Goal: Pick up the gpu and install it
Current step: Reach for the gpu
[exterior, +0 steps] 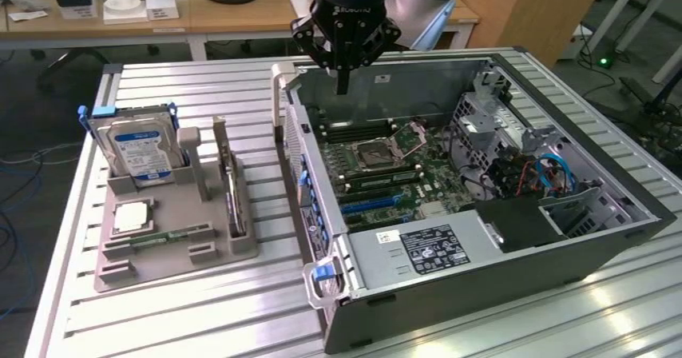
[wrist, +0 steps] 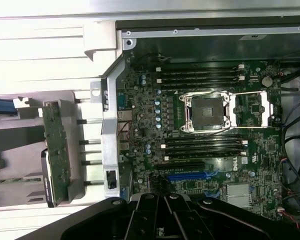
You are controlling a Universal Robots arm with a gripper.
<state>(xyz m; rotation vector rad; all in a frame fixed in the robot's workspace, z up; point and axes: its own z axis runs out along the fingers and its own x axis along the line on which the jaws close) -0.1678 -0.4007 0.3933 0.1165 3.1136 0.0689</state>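
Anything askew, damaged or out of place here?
Nothing stands out. The thin green gpu card stands on edge in the grey moulded holder; the black gripper hangs shut and empty over the open dark computer case.

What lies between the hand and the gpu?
In the exterior view, the open case's side wall and a strip of slatted table stand between the hand and the gpu.
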